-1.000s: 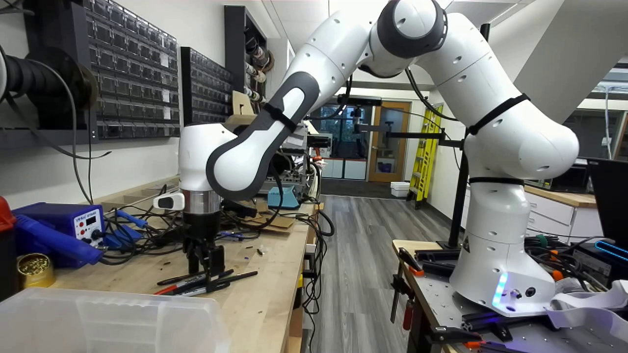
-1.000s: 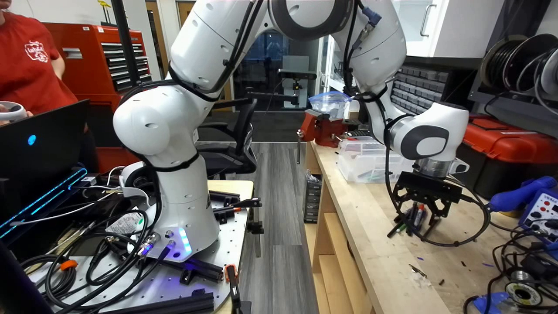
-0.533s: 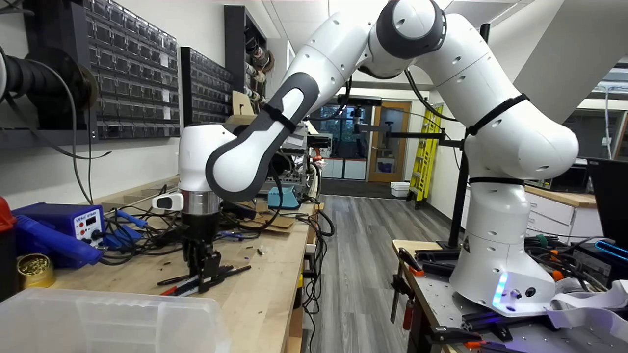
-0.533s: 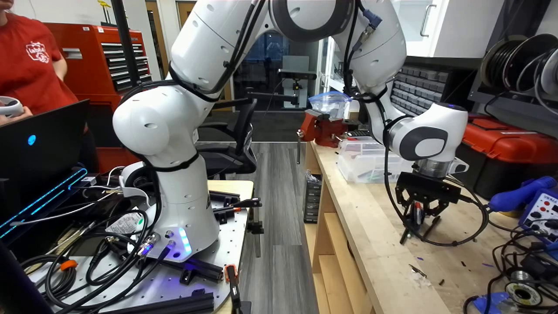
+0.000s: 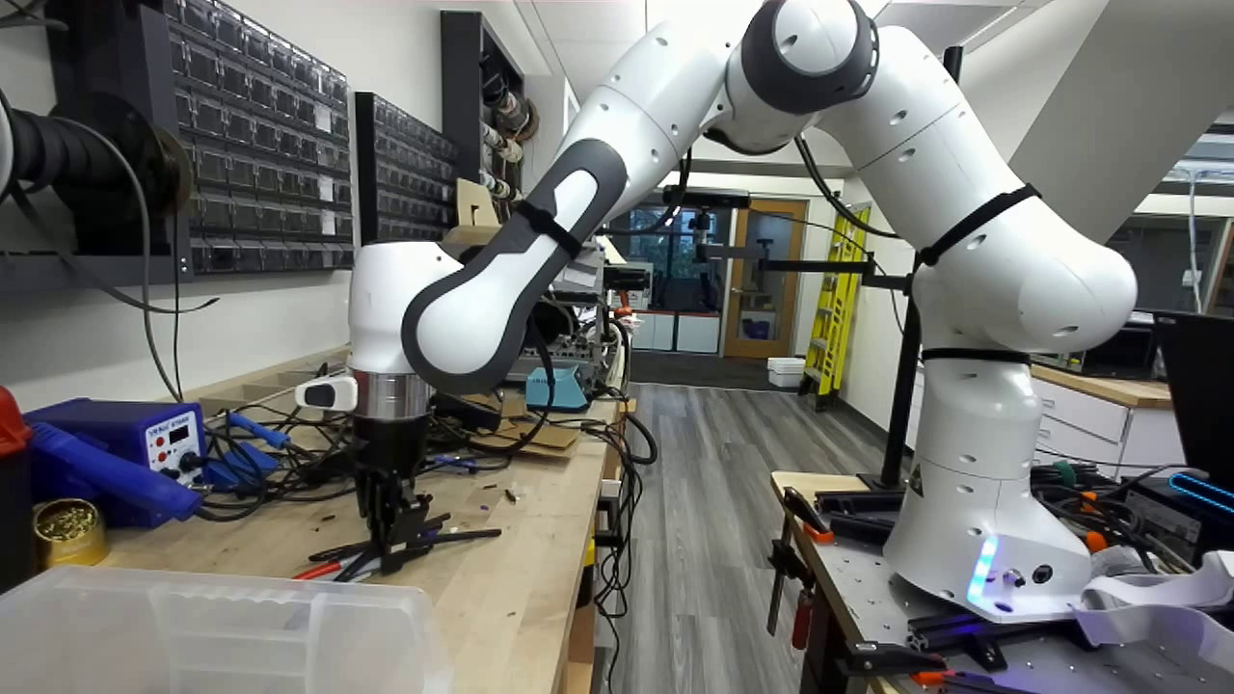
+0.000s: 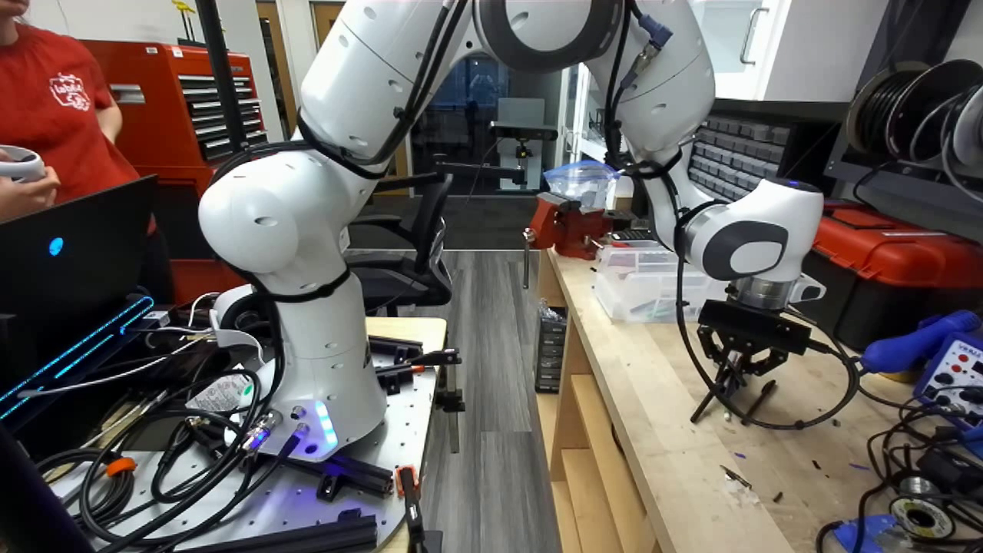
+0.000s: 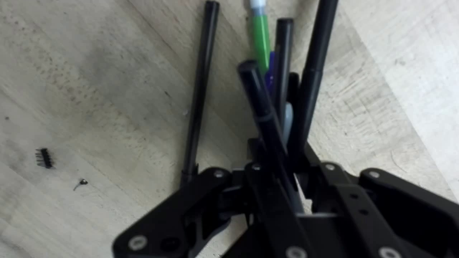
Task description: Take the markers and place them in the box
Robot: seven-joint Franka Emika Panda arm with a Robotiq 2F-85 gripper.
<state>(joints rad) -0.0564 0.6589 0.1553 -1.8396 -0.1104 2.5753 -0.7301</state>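
My fingers (image 7: 270,204) grip crossed markers (image 7: 271,134) at the tabletop (image 7: 107,125) (how many are caught I can't tell), so I should rise gently, leave the stray black marker (image 7: 200,89) beside them, and release low inside the nearby translucent box (image 5: 231,631).

Ladder (image 5: 837,308): yellow, at 3 o'clock in an exterior view.
Tin (image 5: 72,549): gold-coloured, at 8 o'clock in that view.
Vise (image 6: 568,230): red, at 2 o'clock in an exterior view.
Toolbox (image 6: 898,253): black, red-lidded, at 3 o'clock in that view.
Pin strip (image 7: 44,158): black, at 9 o'clock in the wrist view, on the tabletop (image 7: 143,89).
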